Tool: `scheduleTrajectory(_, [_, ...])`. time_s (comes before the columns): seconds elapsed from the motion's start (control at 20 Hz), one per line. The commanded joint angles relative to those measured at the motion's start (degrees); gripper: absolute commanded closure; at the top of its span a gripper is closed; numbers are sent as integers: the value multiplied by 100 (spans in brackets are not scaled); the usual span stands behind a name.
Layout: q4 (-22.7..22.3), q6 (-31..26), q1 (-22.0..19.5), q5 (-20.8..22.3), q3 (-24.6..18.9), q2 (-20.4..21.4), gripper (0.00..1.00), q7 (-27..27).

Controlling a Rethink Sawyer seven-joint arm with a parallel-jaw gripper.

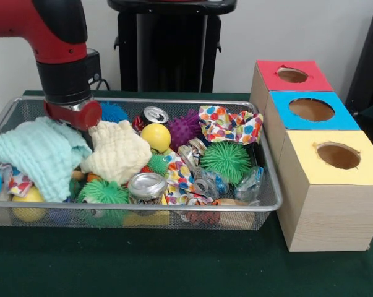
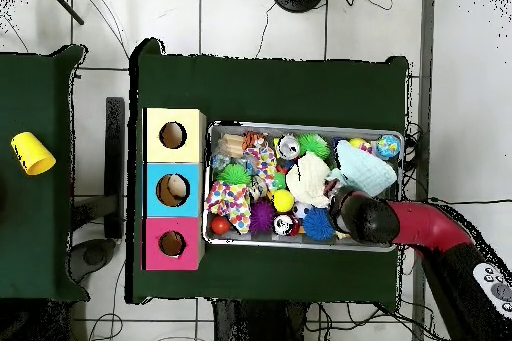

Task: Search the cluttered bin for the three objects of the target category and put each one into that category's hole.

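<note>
We see a wire bin (image 1: pixel 260 207) crammed with clutter, and beside it three wooden boxes, each with one round hole on top: yellow (image 1: pixel 334 158) nearest, blue (image 1: pixel 311 110) behind it, red (image 1: pixel 292 75) farthest, at the right of the front view.

At the bin's near edge sit a crushed can (image 1: pixel 146 185) and a green spiky ball (image 1: pixel 104 193). In the middle of the bin we count a second, larger green spiky ball (image 1: pixel 226 161), a cream cloth (image 1: pixel 117 151), a mint cloth (image 1: pixel 41 154) at left and a yellow ball (image 1: pixel 156 137). Toward the far rim lie a purple spiky ball (image 1: pixel 185 128), another can (image 1: pixel 155 115) and a colourful dotted cloth (image 1: pixel 231 124).

The arm (image 1: pixel 62 55) drops into the bin's upper left corner; its claw is buried among the cloths, so we cannot tell how it stands.

Only the overhead view shows a yellow cup (image 2: pixel 33 153) on a separate table at the left, and something pale inside the blue box's hole (image 2: pixel 173 191).
</note>
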State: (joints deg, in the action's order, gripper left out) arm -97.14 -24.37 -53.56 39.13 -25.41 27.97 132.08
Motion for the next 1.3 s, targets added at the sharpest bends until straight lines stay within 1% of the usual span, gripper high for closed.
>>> scheduleTrajectory(0.05, [328, -887, 219, 360, -269, -585, 100, -1607])
scheduleTrajectory(0.5, [456, -1480, 359, 229, -194, -473, 100, -1743])
scheduleTrajectory(0.6, [420, -1403, 378, 225, -218, -411, 100, -1659])
scheduleTrajectory(0.8, [382, -1203, 514, 216, -223, -247, 100, -1331])
scheduleTrajectory(0.95, [264, -1197, 583, 122, -233, -128, 100, -1163])
scheduleTrajectory(1.1, [51, -1218, 712, -5, -205, 94, 100, -919])
scheduleTrajectory(1.3, [-305, -1025, 1003, -106, -80, 431, 100, -382])
